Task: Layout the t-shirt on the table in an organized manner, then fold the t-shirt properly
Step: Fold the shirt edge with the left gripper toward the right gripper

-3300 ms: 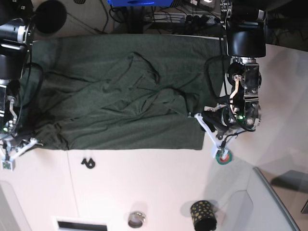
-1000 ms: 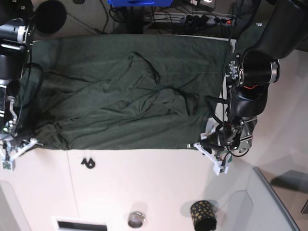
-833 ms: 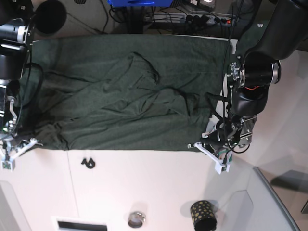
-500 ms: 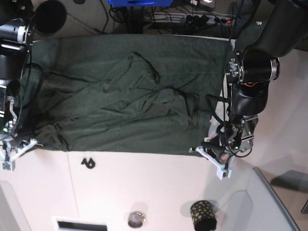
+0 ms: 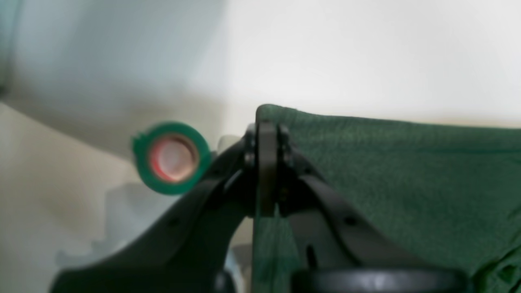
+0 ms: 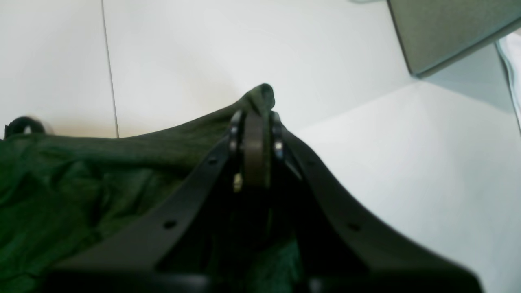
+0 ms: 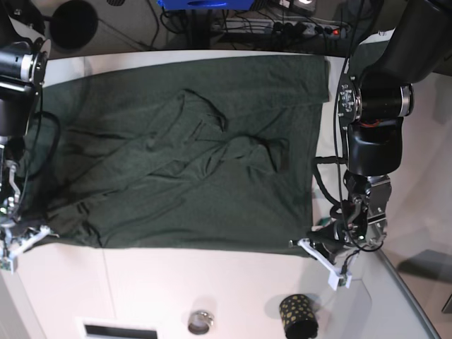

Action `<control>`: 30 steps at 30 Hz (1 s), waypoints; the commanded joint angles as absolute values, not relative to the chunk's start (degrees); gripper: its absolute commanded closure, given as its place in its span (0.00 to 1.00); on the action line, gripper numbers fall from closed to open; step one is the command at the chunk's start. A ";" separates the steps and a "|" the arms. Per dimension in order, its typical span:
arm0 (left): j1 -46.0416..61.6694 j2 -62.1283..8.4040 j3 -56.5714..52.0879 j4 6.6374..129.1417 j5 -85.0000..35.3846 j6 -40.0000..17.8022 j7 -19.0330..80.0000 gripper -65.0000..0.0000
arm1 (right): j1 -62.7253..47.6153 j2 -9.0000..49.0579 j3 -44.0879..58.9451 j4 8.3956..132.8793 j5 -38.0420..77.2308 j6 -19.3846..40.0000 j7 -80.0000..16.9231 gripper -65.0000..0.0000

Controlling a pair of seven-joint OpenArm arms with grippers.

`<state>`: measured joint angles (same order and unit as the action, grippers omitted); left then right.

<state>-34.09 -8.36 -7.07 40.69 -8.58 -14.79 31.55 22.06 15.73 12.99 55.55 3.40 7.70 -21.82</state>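
The right gripper point(image 7: 15, 244) is pinching the near corner of the t-shirt point(image 7: 183, 155) at the base view's left, jaws clamped on fabric. The dark green shirt is lying spread and wrinkled across the white table point(image 7: 212, 282). At the right, the left gripper point(image 7: 321, 253) is gripping the other near corner, jaws closed on cloth.
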 commanded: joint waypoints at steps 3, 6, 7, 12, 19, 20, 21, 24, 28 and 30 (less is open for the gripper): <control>-34.33 -8.57 -7.08 46.55 -9.10 -14.73 33.45 1.00 | 25.01 16.84 9.45 50.59 3.38 7.43 -17.54 1.00; -31.60 -8.48 -7.08 52.62 -9.10 -14.73 36.62 1.00 | 25.01 16.84 7.52 46.37 3.38 7.43 -11.56 1.00; -30.46 -8.40 -7.08 54.64 -9.10 -14.73 37.58 1.00 | 25.01 16.84 6.99 44.88 3.38 7.43 -9.71 1.00; -25.36 -8.31 -7.08 63.34 -9.10 -14.73 41.71 1.00 | 25.71 16.84 5.49 41.01 3.38 7.43 -5.76 1.00; -18.59 -8.13 -7.08 75.03 -11.03 -14.73 47.34 1.00 | 25.71 18.42 5.49 41.01 3.38 7.43 -6.02 1.00; -17.45 -8.31 -7.08 76.97 -13.32 -14.73 48.13 1.00 | 25.71 18.68 5.49 41.01 3.38 7.43 -6.11 1.00; -16.48 -8.48 -7.08 78.37 -15.60 -14.73 48.57 1.00 | 25.45 19.47 5.49 41.01 3.38 7.43 -6.11 1.00; -13.05 -8.84 -7.08 82.24 -20.70 -14.55 50.51 1.00 | 24.92 20.09 5.49 41.01 3.38 7.43 -6.11 1.00; -8.75 -9.27 -7.08 86.81 -20.62 -14.46 50.86 1.00 | 22.90 21.41 5.49 42.77 3.38 7.43 -6.29 1.00; -6.99 -9.36 -7.08 88.75 -20.62 -14.46 50.86 1.00 | 21.49 21.49 5.58 44.70 3.38 7.43 -8.13 1.00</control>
<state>-5.58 -9.04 -7.03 87.31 -19.75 -14.57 52.14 19.88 20.29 5.28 43.46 3.16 7.90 -9.76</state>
